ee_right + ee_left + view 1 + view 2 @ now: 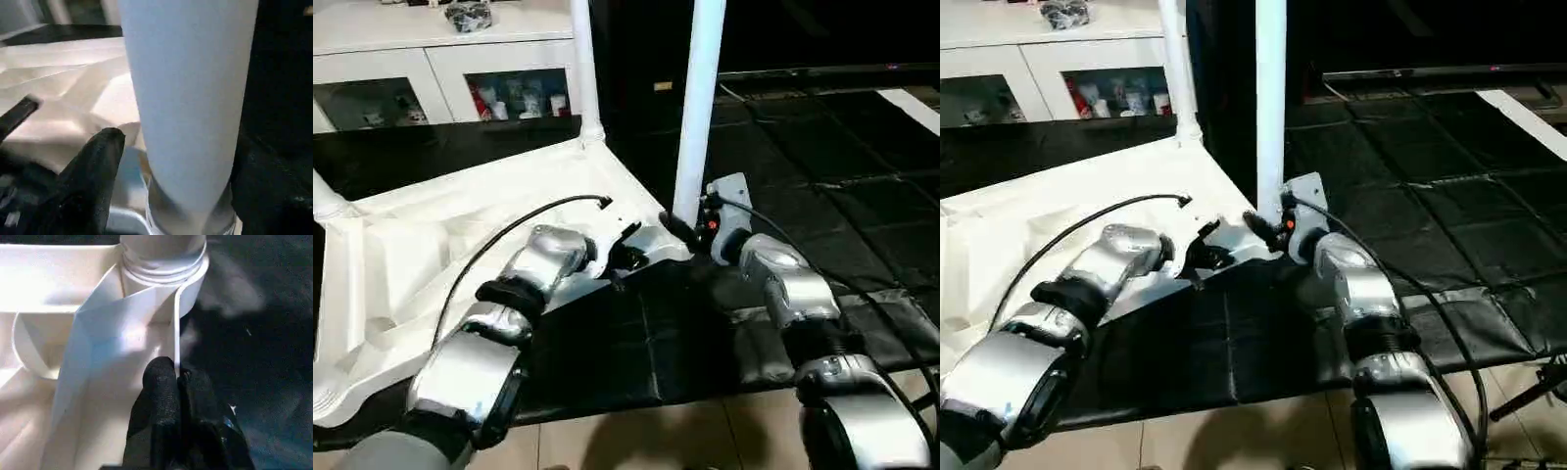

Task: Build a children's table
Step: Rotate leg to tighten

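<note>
Ribbed white plastic tabletop (460, 255), smooth tapered round leg (698, 108)

A white plastic tabletop (1058, 220) lies upside down on a black padded floor mat (1400, 186), its ribbed underside facing up. Three white legs stand upright in its corner sockets: the near leg (1270, 98) at twelve o'clock, the far leg (1178, 69) at eleven and a third at the left edge of view. The left gripper (1203, 247), at the centre, sits at the tabletop's near edge, its black fingers seemingly pressed together. The right gripper (1263, 227) reaches the base of the near leg; its finger spacing is hard to judge. A white glass-door cabinet (1087, 69) stands at ten o'clock.
</note>
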Robot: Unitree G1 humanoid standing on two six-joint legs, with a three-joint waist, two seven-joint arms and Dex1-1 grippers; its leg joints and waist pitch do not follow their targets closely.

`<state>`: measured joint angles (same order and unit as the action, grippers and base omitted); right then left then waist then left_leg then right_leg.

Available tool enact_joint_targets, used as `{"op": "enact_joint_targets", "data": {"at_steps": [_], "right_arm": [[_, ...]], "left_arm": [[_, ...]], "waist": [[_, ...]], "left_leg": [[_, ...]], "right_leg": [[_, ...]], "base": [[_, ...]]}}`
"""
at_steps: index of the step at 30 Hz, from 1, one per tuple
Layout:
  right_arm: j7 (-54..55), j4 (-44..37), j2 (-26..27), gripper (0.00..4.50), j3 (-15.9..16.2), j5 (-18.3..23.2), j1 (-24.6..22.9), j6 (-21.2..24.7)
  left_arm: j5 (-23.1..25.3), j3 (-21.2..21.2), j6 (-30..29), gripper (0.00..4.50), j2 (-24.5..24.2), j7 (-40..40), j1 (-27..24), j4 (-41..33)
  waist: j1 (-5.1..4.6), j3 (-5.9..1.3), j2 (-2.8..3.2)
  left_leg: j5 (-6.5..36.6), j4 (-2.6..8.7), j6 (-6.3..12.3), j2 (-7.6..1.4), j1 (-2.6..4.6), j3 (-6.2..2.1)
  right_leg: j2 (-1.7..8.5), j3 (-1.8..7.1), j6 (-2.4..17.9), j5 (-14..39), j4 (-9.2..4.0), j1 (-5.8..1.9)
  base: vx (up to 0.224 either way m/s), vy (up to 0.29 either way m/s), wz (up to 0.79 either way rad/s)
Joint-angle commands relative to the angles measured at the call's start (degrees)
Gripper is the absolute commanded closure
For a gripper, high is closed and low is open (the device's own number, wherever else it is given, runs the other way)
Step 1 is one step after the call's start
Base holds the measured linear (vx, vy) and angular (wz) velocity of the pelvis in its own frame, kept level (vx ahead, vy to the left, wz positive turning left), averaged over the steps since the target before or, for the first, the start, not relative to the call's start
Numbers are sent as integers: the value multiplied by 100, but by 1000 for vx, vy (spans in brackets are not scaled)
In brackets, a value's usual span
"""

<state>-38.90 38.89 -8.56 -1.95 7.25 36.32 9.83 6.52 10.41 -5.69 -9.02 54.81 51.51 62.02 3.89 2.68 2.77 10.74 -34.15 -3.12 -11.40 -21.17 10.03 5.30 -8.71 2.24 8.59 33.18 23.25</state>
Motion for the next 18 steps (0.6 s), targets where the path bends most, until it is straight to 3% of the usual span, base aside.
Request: {"op": "enact_joint_targets", "data": {"at_steps": [1, 4, 9, 14, 18], "right_arm": [[-735, -214, 13, 75, 405, 163, -181, 61], [-1371, -489, -375, 55, 508, 200, -413, -138], [-2153, -721, -795, 9, 561, 278, -606, -306], [-3330, -1210, -1363, 9, 735, 590, -843, -7], [-3765, -1223, -1560, 9, 823, 662, -828, 112]], "left_arm": [[-12, 119, 362, 450, -40, 346, 21, -301], [-5, 230, 577, 450, -261, 902, -100, -448], [-89, 345, 805, 450, -492, 1692, -235, -620], [-73, 583, 1106, 450, -754, 2477, -362, -732], [-73, 690, 1187, 450, -842, 2869, -411, -840]], "waist": [[89, -477, -48], [201, -464, -54], [275, -447, -52], [404, -460, -57], [456, -445, -61]], "left_leg": [[542, 296, 823, -210, 30, -67], [727, 307, 722, -234, 48, -56], [931, 326, 543, -247, 74, -56], [857, 322, 619, -275, 87, -59], [945, 330, 496, -261, 88, -54]], "right_leg": [[417, 347, 1203, 656, -284, -435], [436, 359, 1129, 995, -308, -417], [439, 368, 1021, 1358, -349, -391], [434, 389, 1008, 1183, -312, -374], [454, 384, 941, 1508, -358, -362]], "base": [[0, 0, 0], [0, 0, 0], [0, 0, 0], [0, 0, 0], [0, 0, 0]]}}
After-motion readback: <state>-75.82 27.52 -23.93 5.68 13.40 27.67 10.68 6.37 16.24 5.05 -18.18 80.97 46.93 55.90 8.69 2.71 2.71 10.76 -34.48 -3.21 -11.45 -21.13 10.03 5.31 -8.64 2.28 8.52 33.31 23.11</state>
